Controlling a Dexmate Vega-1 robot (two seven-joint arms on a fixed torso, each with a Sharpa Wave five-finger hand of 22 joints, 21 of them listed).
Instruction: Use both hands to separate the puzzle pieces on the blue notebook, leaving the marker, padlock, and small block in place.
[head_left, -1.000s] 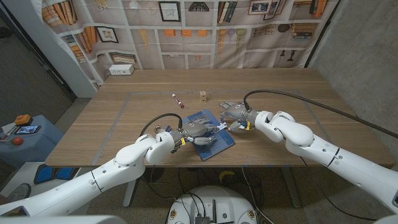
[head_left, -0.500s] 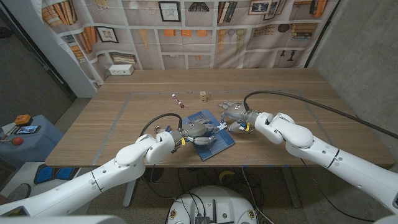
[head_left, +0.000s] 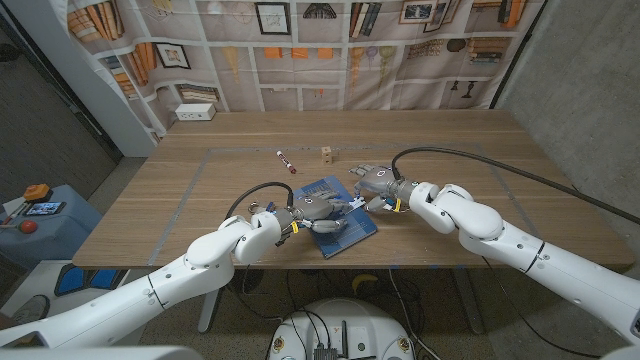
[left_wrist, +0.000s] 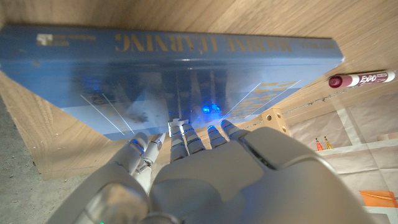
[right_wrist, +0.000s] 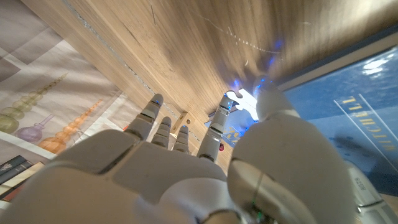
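Note:
The blue notebook (head_left: 341, 226) lies at the table's near middle. Over its right edge, the white joined puzzle pieces (head_left: 353, 205) bridge my two hands. My left hand (head_left: 314, 207) rests on the notebook (left_wrist: 186, 68) and has one white piece (left_wrist: 177, 127) at its fingertips. My right hand (head_left: 373, 182) reaches in from the right. Its thumb and a finger close on the other piece (right_wrist: 240, 99), just off the notebook's edge (right_wrist: 348, 93). The red-capped marker (head_left: 285, 160) and the small wooden block (head_left: 327, 153) lie farther back on the table.
The wooden table (head_left: 470, 150) stretches wide to both sides. A black cable (head_left: 470, 157) arcs over the right forearm. The marker (left_wrist: 360, 79) and block (left_wrist: 274, 117) sit just beyond the left hand's fingertips. A backdrop printed with shelves hangs behind the table.
The right hand has edged very slightly toward the left hand. Otherwise nothing has visibly moved.

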